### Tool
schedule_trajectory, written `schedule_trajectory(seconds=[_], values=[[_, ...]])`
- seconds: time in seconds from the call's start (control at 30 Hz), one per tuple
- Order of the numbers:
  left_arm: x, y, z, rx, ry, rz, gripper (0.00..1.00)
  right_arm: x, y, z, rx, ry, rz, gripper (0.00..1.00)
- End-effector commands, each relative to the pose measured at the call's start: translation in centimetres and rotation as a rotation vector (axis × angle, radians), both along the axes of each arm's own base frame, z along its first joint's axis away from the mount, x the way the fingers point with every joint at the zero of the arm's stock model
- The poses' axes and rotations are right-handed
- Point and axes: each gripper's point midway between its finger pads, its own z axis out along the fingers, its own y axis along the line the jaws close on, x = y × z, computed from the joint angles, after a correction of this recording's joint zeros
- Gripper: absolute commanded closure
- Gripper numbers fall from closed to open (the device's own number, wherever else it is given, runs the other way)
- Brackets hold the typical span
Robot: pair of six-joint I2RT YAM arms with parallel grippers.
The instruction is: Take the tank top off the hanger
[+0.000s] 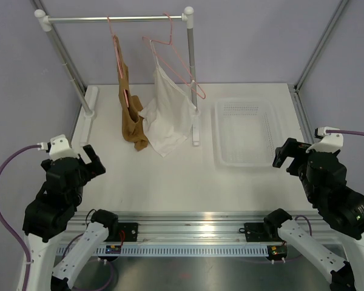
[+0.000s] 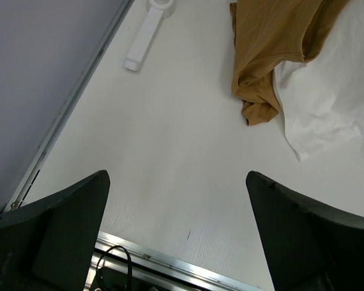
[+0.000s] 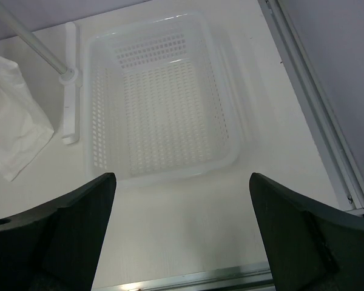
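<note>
At 1 o'clock from my left claw (image 1: 92, 159), well up the bench (image 1: 170, 182), hangs the tank top (image 1: 128, 103) on the hanger (image 1: 116, 51).
- Long axis: vertical, running from the rail (image 1: 115, 19) down to the bench. The lower hem lies bunched on the surface; the left wrist view shows the crumpled end (image 2: 258, 91).
- The hanger hooks over the rail near its middle. The straps are too thin to trace.
- A white garment (image 1: 170, 115) hangs just beside it at its 3 o'clock, and the two hems touch on the bench.
- Left claw: jaws spread wide, holding nothing, high over bare bench.
- Right claw (image 1: 285, 156): also wide apart and empty. From there the tank top sits at 10 o'clock, past the basket (image 1: 221, 130), and is clearly farther away.
- Judgement: the left arm is nearer. Its approach lane is bare, and there is room on the tank top's 9 o'clock side. The risk is snagging the white garment.
</note>
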Motion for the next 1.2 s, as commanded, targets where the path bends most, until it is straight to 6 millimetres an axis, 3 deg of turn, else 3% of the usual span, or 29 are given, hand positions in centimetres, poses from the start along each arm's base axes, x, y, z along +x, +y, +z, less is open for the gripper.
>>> schedule_trajectory(seconds=[0.0, 0.13, 0.3, 0.47, 0.6, 0.63, 0.7, 0.73, 0.83, 0.9, 0.93, 0.97, 1.03, 1.07, 1.1, 1.17], values=[[0.6, -0.5, 1.1, -0.028, -0.031, -0.004, 0.01, 0.7, 0.4, 0.5, 0.011, -0.035, 0.005, 0.0], [1.3, -1.9, 3.0, -0.103, -0.074, -0.046, 0.01, 1.2, 1.4, -0.1, 0.022, -0.028, 0.041, 0.0], [3.7, -5.3, 8.3, -0.202, -0.145, -0.176, 0.01, 1.4, 1.8, -0.3, 0.037, -0.032, 0.05, 0.0], [7.4, -6.8, 12.5, -0.202, -0.185, -0.199, 0.01, 1.4, 2.7, -0.3, 0.087, -0.041, 0.084, 0.01], [11.6, -7.9, 15.2, -0.184, -0.223, -0.202, 0.01, 1.4, 4.4, -0.9, 0.118, -0.018, 0.161, 0.0], [13.7, -8.8, 15.5, -0.183, -0.233, -0.213, 0.01, 1.5, 4.8, -0.8, 0.126, -0.021, 0.178, 0.01], [15.6, -9.4, 16.0, -0.162, -0.236, -0.226, 0.01, 1.4, 5.8, -0.9, 0.133, -0.011, 0.232, 0.01], [17.7, -9.9, 16.5, -0.157, -0.225, -0.22, 0.01, 1.3, 6.0, -1.0, 0.136, -0.005, 0.248, 0.01], [21.4, -10.2, 16.2, -0.155, -0.186, -0.228, 0.01, 1.0, 6.7, -1.0, 0.154, -0.001, 0.285, 0.0], [23.3, -10.3, 16.3, -0.115, -0.198, -0.232, 0.01, 0.7, 7.1, -1.2, 0.164, -0.001, 0.312, 0.01], [23.8, -10.1, 17.5, -0.11, -0.229, -0.22, 0.01, 0.6, 7.1, -1.3, 0.166, -0.002, 0.317, 0.02], [25.7, -10.0, 16.6, -0.09, -0.202, -0.194, 0.01, 0.5, 7.2, -1.5, 0.165, 0.002, 0.322, 0.02], [27.3, -9.1, 15.1, -0.064, -0.138, -0.155, 0.01, 0.2, 7.1, -1.9, 0.155, 0.019, 0.33, 0.02], [27.7, -8.8, 16.8, -0.065, -0.17, -0.143, 0.01, 0.1, 7.0, -2.0, 0.154, 0.022, 0.328, 0.02], [29.6, -8.9, 14.7, -0.052, -0.115, -0.139, 0.01, 0.0, 7.0, -2.1, 0.149, 0.025, 0.335, 0.02], [30.8, -8.7, 14.6, -0.046, -0.11, -0.133, 0.05, -0.2, 7.0, -1.9, 0.151, 0.014, 0.34, 0.02]])
